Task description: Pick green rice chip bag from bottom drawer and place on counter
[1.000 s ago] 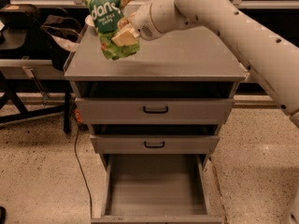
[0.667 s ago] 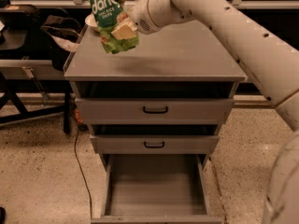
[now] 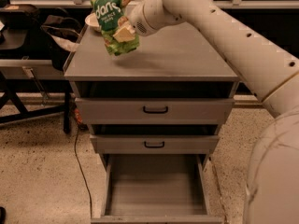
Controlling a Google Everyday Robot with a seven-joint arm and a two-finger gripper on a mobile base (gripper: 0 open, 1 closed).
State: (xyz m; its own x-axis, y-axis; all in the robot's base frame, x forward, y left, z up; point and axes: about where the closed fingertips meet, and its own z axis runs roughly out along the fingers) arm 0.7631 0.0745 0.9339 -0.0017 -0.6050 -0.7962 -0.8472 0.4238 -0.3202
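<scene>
The green rice chip bag (image 3: 112, 18) is light green with a dark green round logo and tan chips pictured. My gripper (image 3: 122, 33) is shut on its middle and holds it upright above the left rear part of the counter (image 3: 187, 59). The bag's bottom edge hangs close over the grey top; I cannot tell if it touches. My white arm reaches in from the right. The bottom drawer (image 3: 156, 185) is pulled out below, its grey inside bare.
Two upper grey drawers with black handles (image 3: 155, 109) are closed. A white bowl (image 3: 92, 21) sits at the counter's back left, behind the bag. A dark chair and table stand at left, and a cable runs down the floor by the cabinet.
The gripper with the bag has shifted slightly to the right and back over the counter. The drawers have not moved.
</scene>
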